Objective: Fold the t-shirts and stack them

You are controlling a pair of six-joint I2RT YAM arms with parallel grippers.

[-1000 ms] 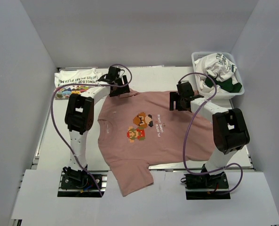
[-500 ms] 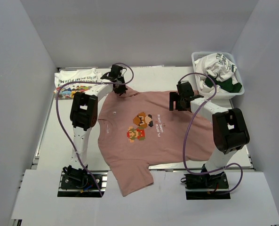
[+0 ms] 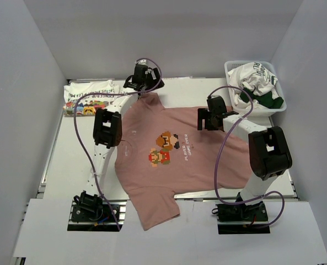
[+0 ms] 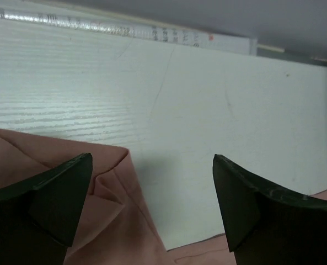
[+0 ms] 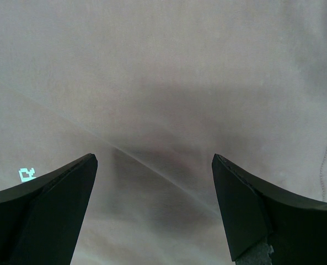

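- Left claw (image 4: pixel 152 159): jaws wide apart, nothing between them. It hangs at the far edge of the pink tee (image 3: pixel 174 160). The rumpled sleeve (image 4: pixel 111 215) sits just below and left of the fingertips, with bare table (image 4: pixel 207 99) ahead.
- Likely placed there to pinch or flatten that sleeve before the first fold. Contact with the cloth is hard to tell from here.
- Right claw (image 5: pixel 154 157): also spread open and empty, low over the tee's body. Cloth is directly under both fingers and a soft crease runs beneath.
- Pink tee lies flat, print up, between the two claws, one sleeve draped off the near edge. Spread out for folding, not yet folded.
- Basket (image 3: pixel 227 67): beyond and right of the right claw, holding crumpled tees (image 3: pixel 257 83), white with green lettering plus a dark green one, waiting their turn.
- Folded tees (image 3: pixel 89 96): left of the left claw, so the stack is started.
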